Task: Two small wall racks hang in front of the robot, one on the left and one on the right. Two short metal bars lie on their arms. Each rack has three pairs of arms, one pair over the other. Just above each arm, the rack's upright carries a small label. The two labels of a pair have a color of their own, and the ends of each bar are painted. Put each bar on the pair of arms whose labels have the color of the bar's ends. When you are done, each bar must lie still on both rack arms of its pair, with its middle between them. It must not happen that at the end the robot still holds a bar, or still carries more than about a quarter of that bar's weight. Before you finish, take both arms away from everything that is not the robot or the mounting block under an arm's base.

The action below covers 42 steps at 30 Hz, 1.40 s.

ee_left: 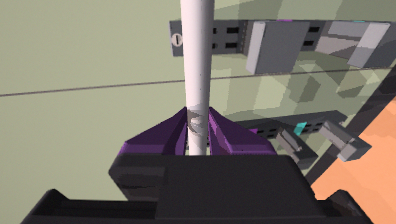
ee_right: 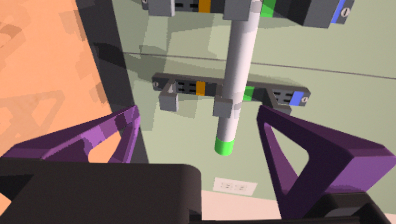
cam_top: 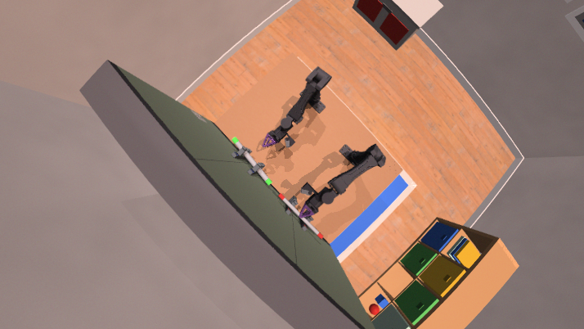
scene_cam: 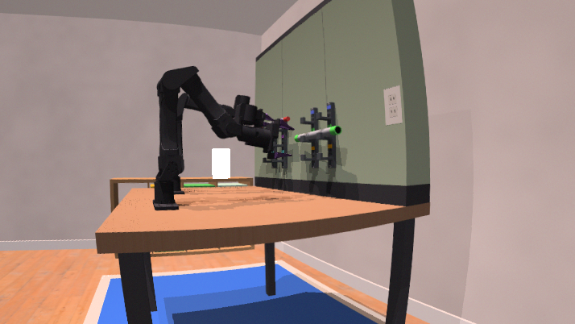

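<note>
The red-ended bar (cam_top: 291,205) (ee_left: 197,60) is held in the air just in front of the left rack (ee_left: 220,37), near its upper arms. My left gripper (cam_top: 306,213) (ee_left: 197,112) is shut on its middle. A purple label (ee_left: 285,20) and a cyan label (ee_left: 300,128) show on that rack. The green-ended bar (cam_top: 252,160) (scene_cam: 315,134) (ee_right: 239,75) lies across the middle pair of arms of the right rack (scene_cam: 331,155) (ee_right: 180,86), beside green labels, with blue above and orange below. My right gripper (cam_top: 268,141) (ee_right: 198,111) is open and empty, a little back from the bar's near end.
The racks hang on a green wall panel (cam_top: 196,135) (scene_cam: 362,60) at the back edge of the wooden table (cam_top: 253,102) (scene_cam: 250,218). A white outlet (scene_cam: 392,105) sits right of the racks. A shelf unit (cam_top: 482,286) and a blue rug (cam_top: 368,217) are on the floor.
</note>
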Motion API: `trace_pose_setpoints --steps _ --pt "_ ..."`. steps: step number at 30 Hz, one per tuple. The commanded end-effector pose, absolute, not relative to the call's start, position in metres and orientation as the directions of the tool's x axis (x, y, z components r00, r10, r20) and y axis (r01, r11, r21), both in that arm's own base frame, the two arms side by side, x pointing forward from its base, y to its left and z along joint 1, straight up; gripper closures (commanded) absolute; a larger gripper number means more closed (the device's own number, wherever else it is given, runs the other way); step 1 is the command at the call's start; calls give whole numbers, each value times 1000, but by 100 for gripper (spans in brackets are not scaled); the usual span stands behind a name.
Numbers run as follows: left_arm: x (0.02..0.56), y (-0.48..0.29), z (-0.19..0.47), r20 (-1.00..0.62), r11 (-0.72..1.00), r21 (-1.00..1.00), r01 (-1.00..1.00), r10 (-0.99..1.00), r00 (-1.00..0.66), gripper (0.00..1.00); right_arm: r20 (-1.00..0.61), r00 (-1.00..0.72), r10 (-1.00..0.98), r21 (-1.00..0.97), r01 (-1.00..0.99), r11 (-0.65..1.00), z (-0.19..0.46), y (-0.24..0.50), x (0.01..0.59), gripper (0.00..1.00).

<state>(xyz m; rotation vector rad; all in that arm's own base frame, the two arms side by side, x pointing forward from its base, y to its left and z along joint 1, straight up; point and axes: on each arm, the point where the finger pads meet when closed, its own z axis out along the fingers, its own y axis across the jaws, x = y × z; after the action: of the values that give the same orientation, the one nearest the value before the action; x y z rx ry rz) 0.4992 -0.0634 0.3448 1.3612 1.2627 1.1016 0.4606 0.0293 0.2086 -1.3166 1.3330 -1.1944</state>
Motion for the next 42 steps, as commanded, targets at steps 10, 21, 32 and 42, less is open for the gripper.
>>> trace_pose_setpoints --steps 10,21,32,42 --pt "502 -61 397 -3 3 1000 2 998 60 100 16 -45 -999 -994 -105 -11 226 31 457 0" --pt "501 -62 395 -3 3 1000 2 998 60 100 16 -46 -999 -994 -107 -11 225 30 457 0" --pt "500 -62 394 -3 3 1000 2 998 60 100 17 -47 -999 -994 -110 -11 225 30 457 0" --pt "499 -63 392 -3 3 1000 2 998 60 100 17 -47 -999 -994 -110 -11 225 30 457 0"
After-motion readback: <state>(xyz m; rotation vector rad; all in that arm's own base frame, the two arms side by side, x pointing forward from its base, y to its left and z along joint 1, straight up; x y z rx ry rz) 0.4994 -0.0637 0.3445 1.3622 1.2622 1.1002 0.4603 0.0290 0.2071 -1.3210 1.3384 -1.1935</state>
